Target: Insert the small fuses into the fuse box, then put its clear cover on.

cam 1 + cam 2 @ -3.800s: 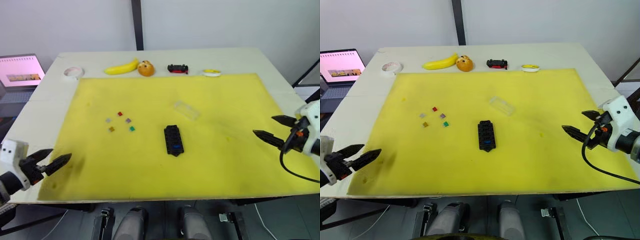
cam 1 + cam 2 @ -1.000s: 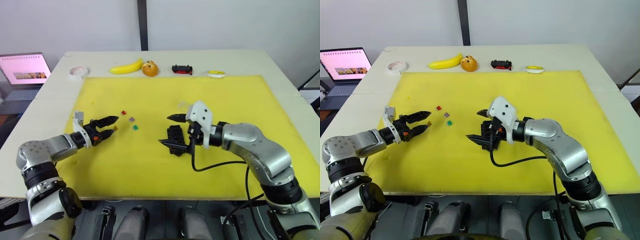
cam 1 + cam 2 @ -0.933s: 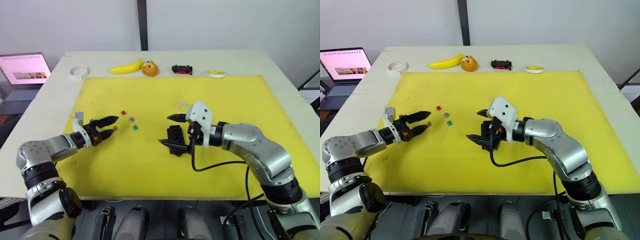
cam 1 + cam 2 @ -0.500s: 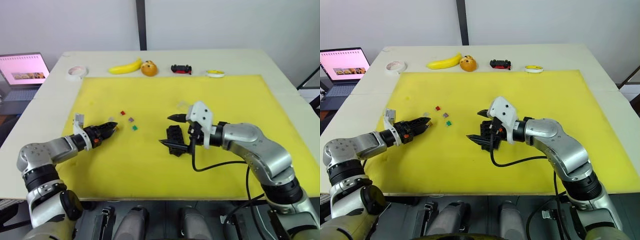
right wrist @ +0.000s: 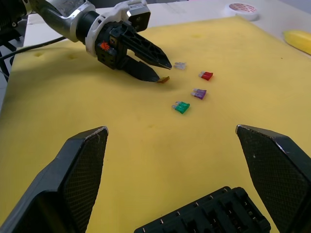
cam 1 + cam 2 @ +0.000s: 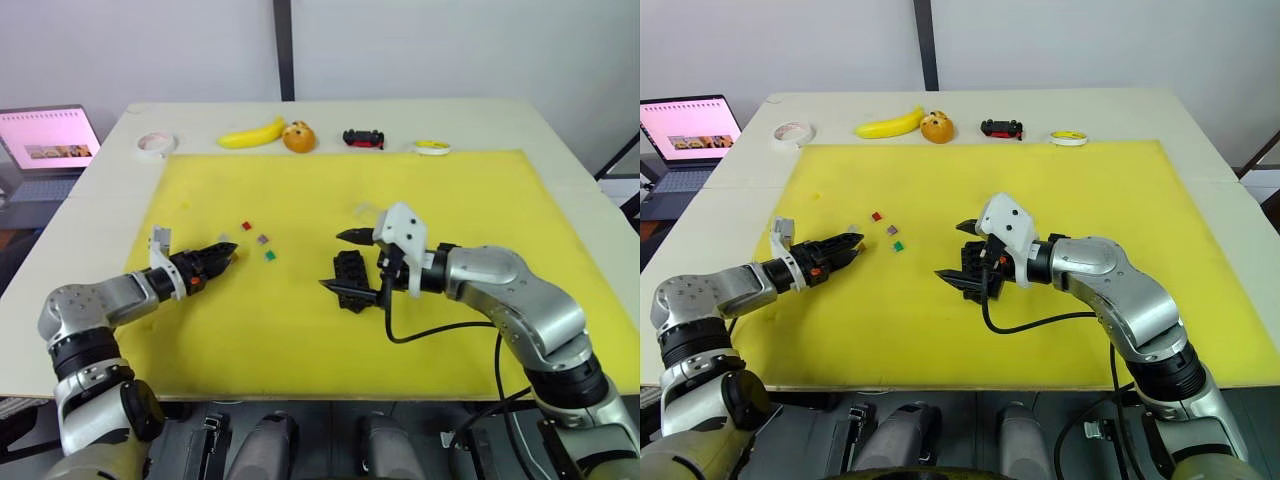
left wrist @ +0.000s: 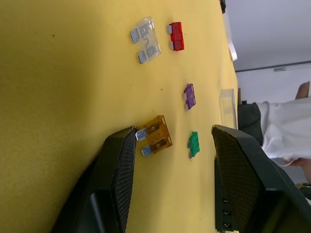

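A: Head views first. Where's the box?

B: The fuse box (image 6: 350, 278) lies flat near the middle of the yellow mat (image 6: 300, 330). The right gripper (image 6: 345, 262) straddles it, fingers spread wide, one tip beyond the box and one on the near side, gripping nothing.

A: And the fuses?

B: Red fuse (image 6: 246, 226), purple fuse (image 6: 263, 239) and green fuse (image 6: 269, 255) sit loose on the mat left of the box. The left gripper (image 6: 853, 243) points at that cluster with its tips seemingly close together; from here I cannot tell whether it grips anything.

A: The cover?

B: A faint clear cover (image 6: 368, 212) lies on the mat just beyond the box. Along the table's far edge stand a tape roll (image 6: 154, 144), banana (image 6: 250, 133), orange (image 6: 296, 137), toy car (image 6: 362, 138) and a small yellow roll (image 6: 430, 147). A laptop (image 6: 45, 140) sits off to the left.

A: Left wrist view?

B: The left fingers (image 7: 119, 160) are parted. The amber fuse (image 7: 156, 135) lies on the mat between them, its prongs right at one finger, not clamped. Further out lie a clear fuse (image 7: 145, 39), the red, purple and green ones, and the cover.

A: Right wrist view?

B: The right fingers (image 5: 82, 165) are wide apart with the box's slotted top between them at the frame edge. Across the mat, the left gripper's tips are parted at the amber fuse.
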`<state>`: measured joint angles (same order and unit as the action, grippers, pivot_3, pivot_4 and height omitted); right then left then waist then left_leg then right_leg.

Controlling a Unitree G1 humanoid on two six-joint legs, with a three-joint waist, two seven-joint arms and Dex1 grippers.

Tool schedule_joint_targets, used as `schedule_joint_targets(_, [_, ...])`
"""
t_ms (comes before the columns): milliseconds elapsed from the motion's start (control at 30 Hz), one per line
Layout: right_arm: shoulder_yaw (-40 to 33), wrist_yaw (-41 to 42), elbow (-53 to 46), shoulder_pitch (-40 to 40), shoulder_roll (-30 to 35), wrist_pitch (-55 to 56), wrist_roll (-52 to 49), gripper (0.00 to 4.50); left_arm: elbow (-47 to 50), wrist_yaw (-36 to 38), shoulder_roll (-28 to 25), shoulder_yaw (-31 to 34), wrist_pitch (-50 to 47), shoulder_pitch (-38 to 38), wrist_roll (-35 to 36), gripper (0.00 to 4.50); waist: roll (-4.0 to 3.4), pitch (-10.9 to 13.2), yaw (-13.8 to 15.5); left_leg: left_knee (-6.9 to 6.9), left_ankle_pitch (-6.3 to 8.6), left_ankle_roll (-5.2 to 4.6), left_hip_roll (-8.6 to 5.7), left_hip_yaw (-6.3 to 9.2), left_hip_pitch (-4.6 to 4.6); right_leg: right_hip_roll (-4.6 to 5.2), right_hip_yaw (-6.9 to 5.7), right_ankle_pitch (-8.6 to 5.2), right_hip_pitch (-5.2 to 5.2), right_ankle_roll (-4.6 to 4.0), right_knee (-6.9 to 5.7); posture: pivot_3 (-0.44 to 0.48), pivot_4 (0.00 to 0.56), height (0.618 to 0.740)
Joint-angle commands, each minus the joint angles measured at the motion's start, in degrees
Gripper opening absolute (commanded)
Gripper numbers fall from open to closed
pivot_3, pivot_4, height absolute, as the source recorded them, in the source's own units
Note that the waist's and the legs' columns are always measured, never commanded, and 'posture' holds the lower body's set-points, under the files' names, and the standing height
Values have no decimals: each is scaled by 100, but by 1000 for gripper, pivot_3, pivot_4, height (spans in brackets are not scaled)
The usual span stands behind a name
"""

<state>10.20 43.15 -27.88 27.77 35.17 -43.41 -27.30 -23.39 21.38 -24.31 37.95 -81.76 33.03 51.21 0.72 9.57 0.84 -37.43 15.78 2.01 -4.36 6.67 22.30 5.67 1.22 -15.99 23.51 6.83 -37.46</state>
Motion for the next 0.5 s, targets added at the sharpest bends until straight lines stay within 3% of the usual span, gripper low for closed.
schedule_joint_targets(33, [-212,9,-218,10,65,46,-56,4500,-62,-1,101,-255,1,-60,-110,2618,0,0,1,0,0,0,0,0,0,0,0,0,-1,0,1,0,150,740])
schedule_joint_targets(433, [-208,3,-302,-29,101,15,-77,4500,-69,34,103,-287,-6,-86,-155,2618,0,0,0,0,0,-1,0,1,0,0,-1,0,-1,0,1,0,150,740])
schedule_joint_targets(500, [-207,5,-293,-22,104,14,-73,4500,-57,30,109,-274,-19,-88,-143,2067,0,0,0,0,1,-1,0,1,0,0,-1,0,-1,0,1,0,150,740])
